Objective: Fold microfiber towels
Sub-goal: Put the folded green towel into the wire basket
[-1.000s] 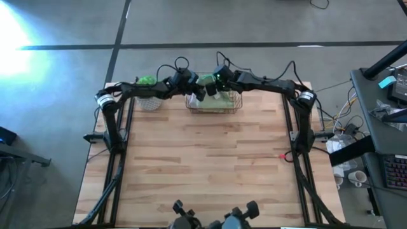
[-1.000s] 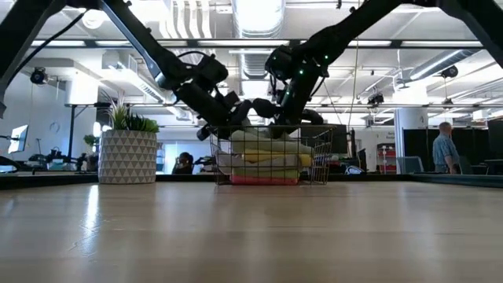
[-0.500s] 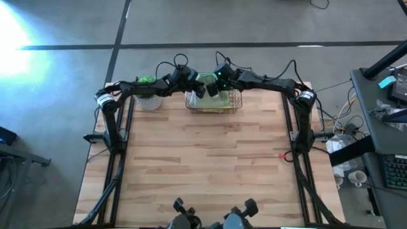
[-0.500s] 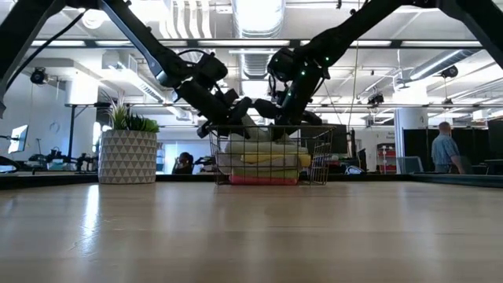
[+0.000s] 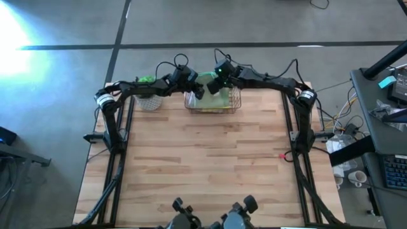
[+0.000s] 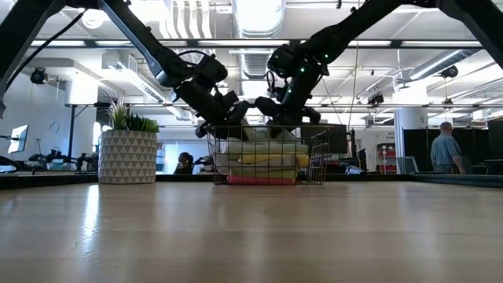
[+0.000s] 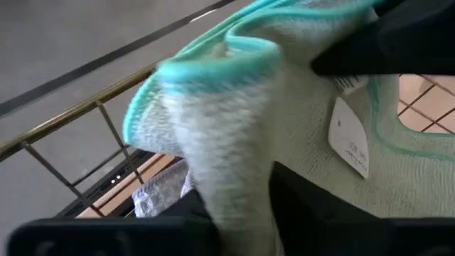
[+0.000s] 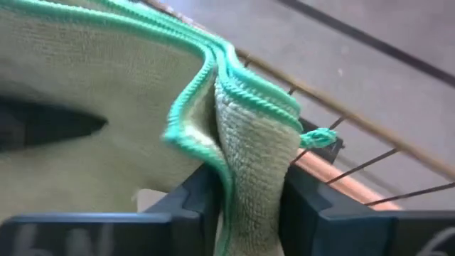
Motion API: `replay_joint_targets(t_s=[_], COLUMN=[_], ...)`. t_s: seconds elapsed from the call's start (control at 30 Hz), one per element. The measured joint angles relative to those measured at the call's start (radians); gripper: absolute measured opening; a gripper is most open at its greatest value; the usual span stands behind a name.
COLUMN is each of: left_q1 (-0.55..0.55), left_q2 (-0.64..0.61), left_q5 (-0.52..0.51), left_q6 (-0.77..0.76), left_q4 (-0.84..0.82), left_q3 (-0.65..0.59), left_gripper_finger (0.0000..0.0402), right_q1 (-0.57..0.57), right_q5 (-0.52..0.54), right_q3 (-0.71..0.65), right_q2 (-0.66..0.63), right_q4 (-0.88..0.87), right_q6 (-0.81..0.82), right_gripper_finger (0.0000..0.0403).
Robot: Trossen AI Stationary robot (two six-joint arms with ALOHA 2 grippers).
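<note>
The task appears nearly complete: a folded pale sage green towel (image 8: 256,142), being released from the jaws of the left gripper (image 5: 194,91) and right gripper (image 5: 213,87), lies on the stacked towels (image 6: 263,161) in the copper wire basket (image 6: 271,156) on the worktop (image 5: 203,159).

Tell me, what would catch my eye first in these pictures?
Probably the two dark arms meeting over the copper wire basket at the table's far edge, where the left gripper and right gripper each have a fold of the pale sage green towel between their fingers. Left of the basket stands a potted plant.
</note>
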Motion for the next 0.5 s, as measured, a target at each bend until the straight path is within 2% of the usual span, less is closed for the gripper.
replay_joint_targets(t_s=[0.1,0.27,0.5], left_q1=[0.001,0.005,0.006], left_q2=[-0.002,-0.02,-0.057], left_q5=[-0.003,-0.004,-0.004], left_q6=[-0.001,-0.003,0.0], left_q4=[-0.001,0.001,0.001], left_q3=[0.001,0.03,0.083], left_gripper_finger=[0.0109,0.015,0.0162], right_q1=[-0.005,-0.026,-0.052], right_q5=[0.003,0.002,-0.003], right_q3=[0.024,0.087,0.176], right_q2=[-0.001,-0.001,-0.001], right_q4=[-0.018,-0.141,-0.256], right_q6=[-0.012,-0.036,-0.094], right_gripper_finger=[0.0121,0.0147,0.0163])
